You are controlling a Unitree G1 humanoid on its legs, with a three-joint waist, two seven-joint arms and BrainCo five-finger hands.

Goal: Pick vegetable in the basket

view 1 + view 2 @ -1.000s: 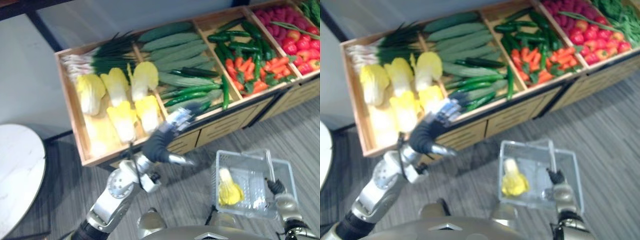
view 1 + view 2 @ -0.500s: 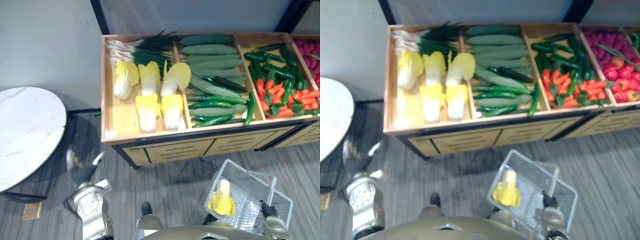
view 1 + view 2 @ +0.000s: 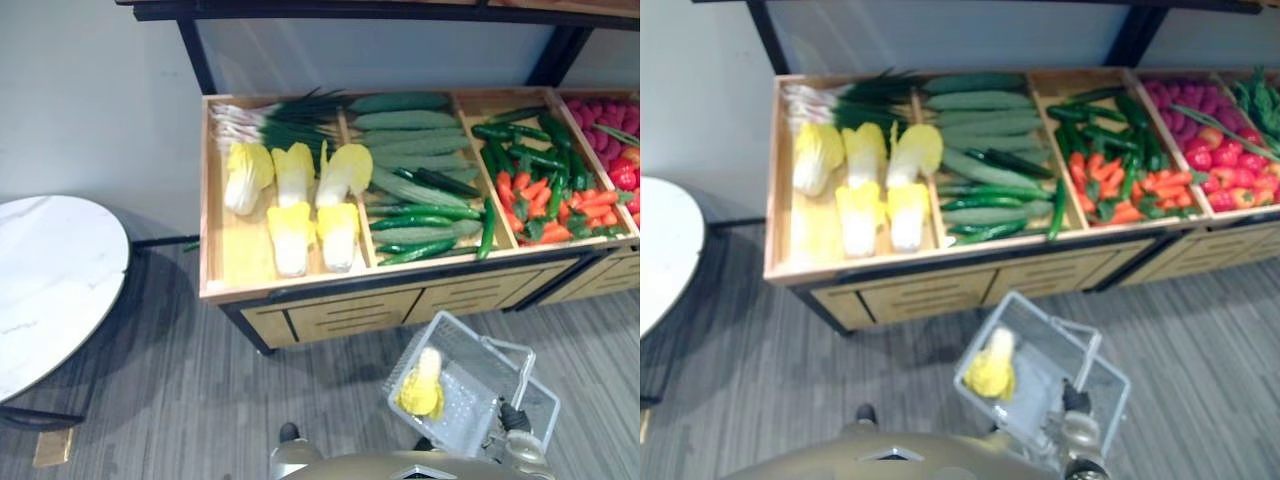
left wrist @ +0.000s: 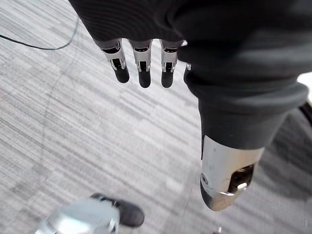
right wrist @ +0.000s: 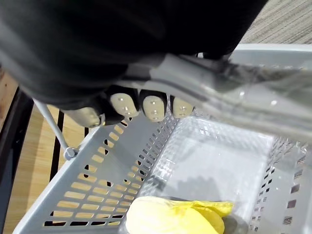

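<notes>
A grey plastic basket (image 3: 470, 400) hangs low on the right, in front of the stand. My right hand (image 3: 512, 418) is shut on its handle (image 5: 234, 83); the right wrist view shows the fingers (image 5: 151, 105) curled round the bar. One yellow napa cabbage (image 3: 420, 385) lies in the basket, also seen close up as the cabbage (image 5: 175, 219) against the perforated wall (image 5: 97, 190). My left hand (image 4: 142, 68) hangs over the grey striped floor with straight fingers and holds nothing.
A wooden stand (image 3: 300, 290) holds napa cabbages (image 3: 295, 205), green onions (image 3: 270, 115), cucumbers (image 3: 410, 130), green and red peppers (image 3: 540, 190) and red produce (image 3: 615, 150). A round white table (image 3: 50, 280) stands to the left.
The camera has swung, so the whole stand has shifted in the picture. My left arm, raised near the stand's front edge a second ago, has dropped out of the eye views. The basket stays in my right hand.
</notes>
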